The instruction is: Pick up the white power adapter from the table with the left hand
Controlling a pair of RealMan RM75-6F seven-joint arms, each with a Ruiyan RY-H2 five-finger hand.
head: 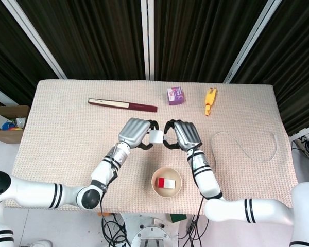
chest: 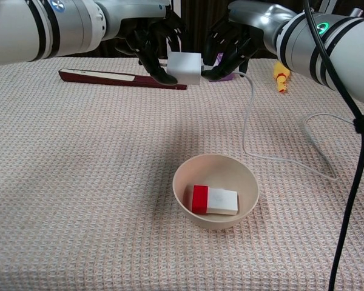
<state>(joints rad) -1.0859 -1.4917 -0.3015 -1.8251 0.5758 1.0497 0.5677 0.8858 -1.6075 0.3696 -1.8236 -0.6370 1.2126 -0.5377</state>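
Observation:
The white power adapter (head: 155, 137) (chest: 185, 66) hangs above the middle of the table, gripped from its left side by my left hand (head: 134, 131) (chest: 150, 43). My right hand (head: 183, 134) (chest: 232, 41) sits just to the adapter's right, its curled fingers against the side where the white cable (head: 246, 154) (chest: 247, 121) leaves. Whether those fingers pinch the plug is hidden. The cable droops to the table and loops off to the right.
A beige bowl (head: 155, 177) (chest: 182, 182) holding a red-and-white block (head: 166, 183) (chest: 214, 200) stands near the front edge below the hands. At the back lie a dark red flat stick (head: 122, 105) (chest: 103, 77), a purple box (head: 175, 95) and a yellow toy (head: 210, 100) (chest: 281, 74).

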